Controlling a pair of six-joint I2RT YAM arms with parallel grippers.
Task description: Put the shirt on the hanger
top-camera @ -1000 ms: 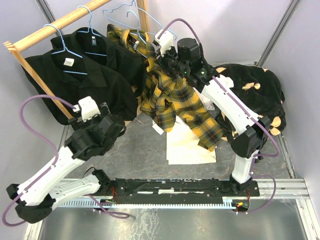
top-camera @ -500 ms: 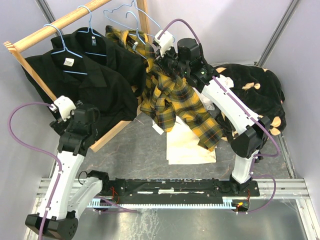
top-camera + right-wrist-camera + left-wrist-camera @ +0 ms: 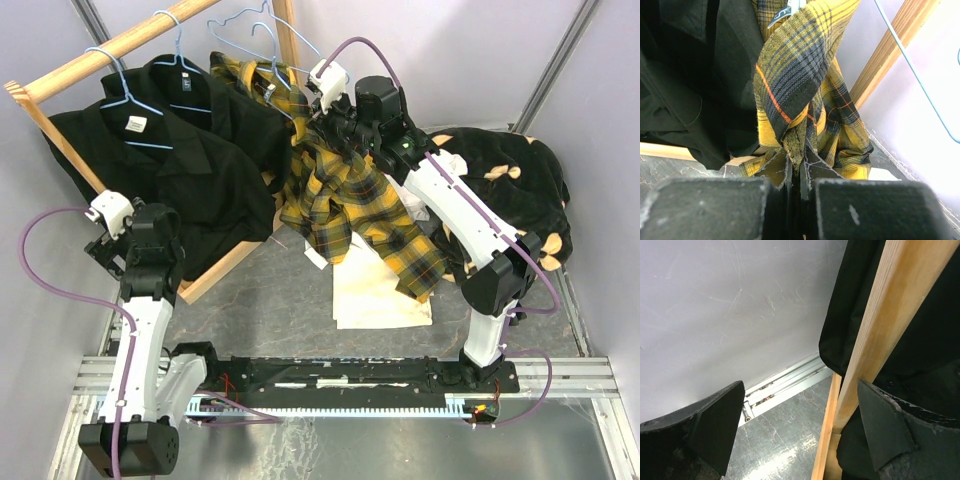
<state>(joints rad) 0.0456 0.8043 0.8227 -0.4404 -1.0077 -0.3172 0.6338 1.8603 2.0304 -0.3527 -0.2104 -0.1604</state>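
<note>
You'll find the rack (image 3: 110, 50) across the far-left corner of the table (image 3: 270, 290), two other shirts (image 3: 170, 150) hanging from its rail. Just right of them, at the far edge, the shirt (image 3: 345, 195) hangs down over a flat cloth (image 3: 375, 295) lying mid-table. A heaped blanket (image 3: 510, 190) sits against the right edge, toward the far corner.

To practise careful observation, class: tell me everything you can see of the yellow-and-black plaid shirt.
The plaid shirt is soft, creased woven cloth, yellow and black with thin orange lines. It hangs bunched and twisted at the wooden rack, beside the black shirts, its lower part spreading downward toward the table. The right end effector is shut on a fold of it.
</note>
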